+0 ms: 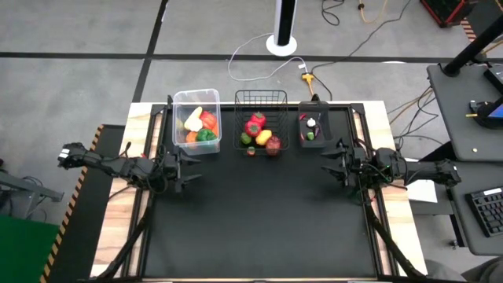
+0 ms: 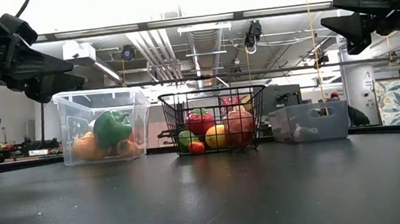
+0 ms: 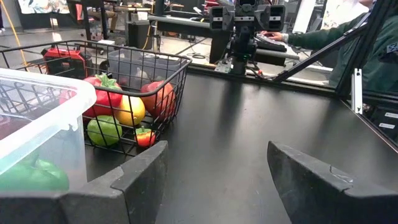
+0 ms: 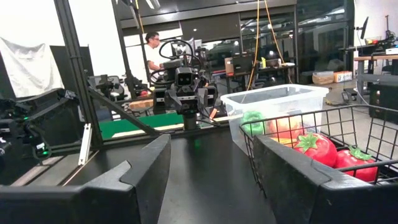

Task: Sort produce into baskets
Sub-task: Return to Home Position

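We see the three baskets in a row along the back of the black table [image 1: 259, 228]. The clear plastic tub [image 1: 196, 93] stands on the left. It holds a pale whitish piece [image 1: 193, 119], a red-orange one [image 1: 209, 121], an orange one [image 1: 191, 137] and a green pepper [image 1: 206, 135], which presses against the tub's front wall in the low view. The black wire basket [image 1: 261, 93] is in the middle, just beside the tub. Inside it lie a red fruit with a green top [image 1: 255, 124], a yellow piece [image 1: 263, 138], a small green one [image 1: 246, 138] and a red apple [image 1: 273, 146]. The smaller dark bin [image 1: 301, 130] sits to the right, a little apart from the wire basket, with a small white piece [image 1: 311, 123] and a small green piece [image 1: 310, 135] in it.

No produce lies loose on the table that we can see.

The left gripper [image 1: 192, 167] hangs in front of the tub. Its arm reaches in level from the left side, raised well above the tabletop. Its fingers are spread wide with nothing between them. The right gripper [image 1: 328, 163] mirrors it in front of the dark bin, also lifted clear of the surface, fingers wide apart and empty. The two grippers point toward each other across the middle of the table, well apart.
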